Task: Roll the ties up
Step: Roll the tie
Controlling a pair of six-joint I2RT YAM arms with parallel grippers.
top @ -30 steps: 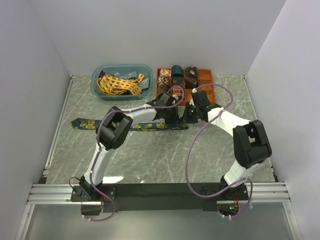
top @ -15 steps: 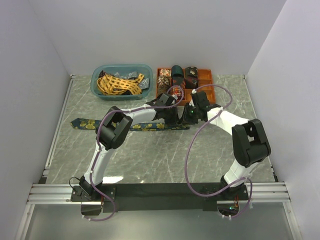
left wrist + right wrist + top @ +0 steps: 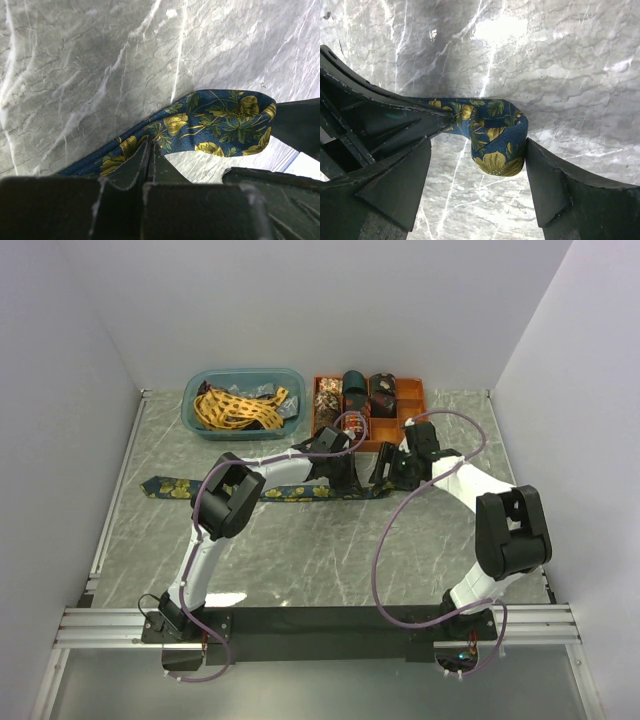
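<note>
The blue tie (image 3: 170, 488) with yellow flowers lies flat on the marble table (image 3: 300, 560). It runs from the left side of the top view to the centre of the frame, where both arms meet. The left gripper (image 3: 148, 156) is clenched on this tie: in its own wrist view the two fingers press together at the lower centre, and the fabric comes out between them towards the upper right. There the end of the tie is folded back into a small loop.

The right gripper (image 3: 477, 167) is released. In its wrist view the two fingers (image 3: 395, 190) stand wide apart at the lower left and lower right, and the folded loop sits between them. The right finger is just beside the loop. I cannot tell whether it touches the cloth.

At the upper left of the top view a teal bin (image 3: 190, 415) holds a yellow tie (image 3: 235, 408) with dark lattice. Just beside it, at the upper centre, an orange tray (image 3: 424, 400) holds several rolled ties (image 3: 355, 390).
</note>
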